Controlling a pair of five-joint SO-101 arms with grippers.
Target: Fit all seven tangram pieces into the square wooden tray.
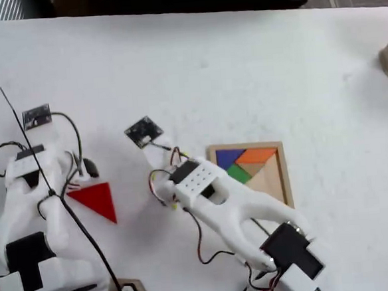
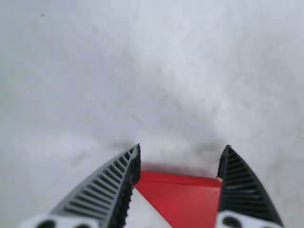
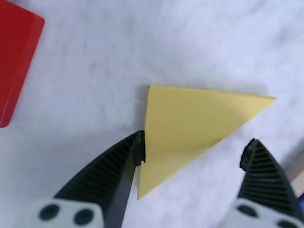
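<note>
The right tool gapes wide with the yellow triangle flat between its tips, the left tool likewise astride the red triangle; thin, stiff, light, probably slick pieces, best pinched across opposite edges.

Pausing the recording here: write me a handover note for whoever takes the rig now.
Left gripper: open, red triangle between its fingers, on the table.
Right gripper: open, straddling the yellow triangle beside the tray.
Done: blue piece, orange piece and green piece in the tray.
Left: red and yellow triangles at least; the right arm hides part of the tray.
</note>
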